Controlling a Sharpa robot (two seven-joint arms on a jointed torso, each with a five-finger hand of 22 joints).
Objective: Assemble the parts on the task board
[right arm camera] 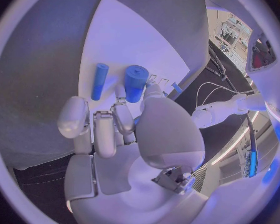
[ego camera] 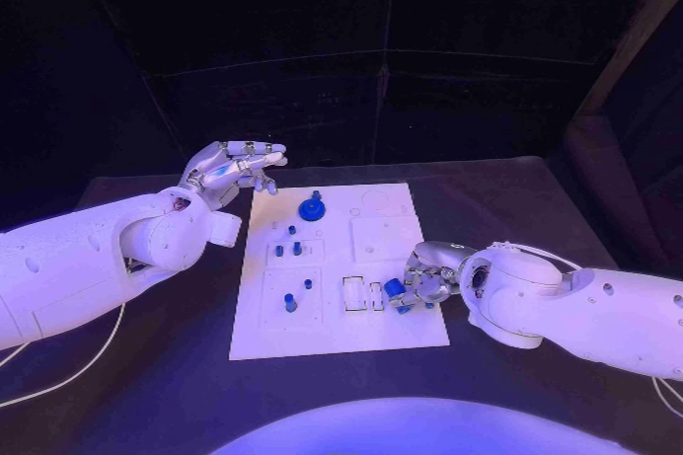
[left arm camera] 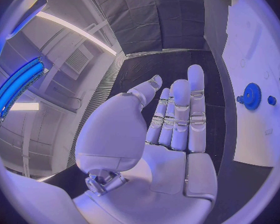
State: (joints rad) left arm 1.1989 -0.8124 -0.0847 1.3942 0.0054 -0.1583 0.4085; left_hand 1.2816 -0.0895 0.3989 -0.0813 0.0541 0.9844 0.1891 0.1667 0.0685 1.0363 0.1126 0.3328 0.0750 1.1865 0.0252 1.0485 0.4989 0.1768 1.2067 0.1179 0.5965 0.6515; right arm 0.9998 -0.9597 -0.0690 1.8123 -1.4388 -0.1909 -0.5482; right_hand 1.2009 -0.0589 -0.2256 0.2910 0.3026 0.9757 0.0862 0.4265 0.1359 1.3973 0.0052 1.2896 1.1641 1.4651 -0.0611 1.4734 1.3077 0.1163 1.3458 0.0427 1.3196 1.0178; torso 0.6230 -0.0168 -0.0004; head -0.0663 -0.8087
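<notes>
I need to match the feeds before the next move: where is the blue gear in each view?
Head view: the blue gear stands near the far edge of the white board, just right of the left hand.
Left wrist view: the gear is on the board, beyond the hand's fingertips.
Right wrist view: I cannot make it out.
Shared landmark: the white board.

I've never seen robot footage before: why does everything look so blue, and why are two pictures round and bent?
Head view: bluish light falls on the task board, table and both arms. Left wrist view: a fisheye circle, so the board's edge curves beside the left hand. Right wrist view: same bending; the right hand looms large, two blue parts just beyond its fingertips.
</notes>
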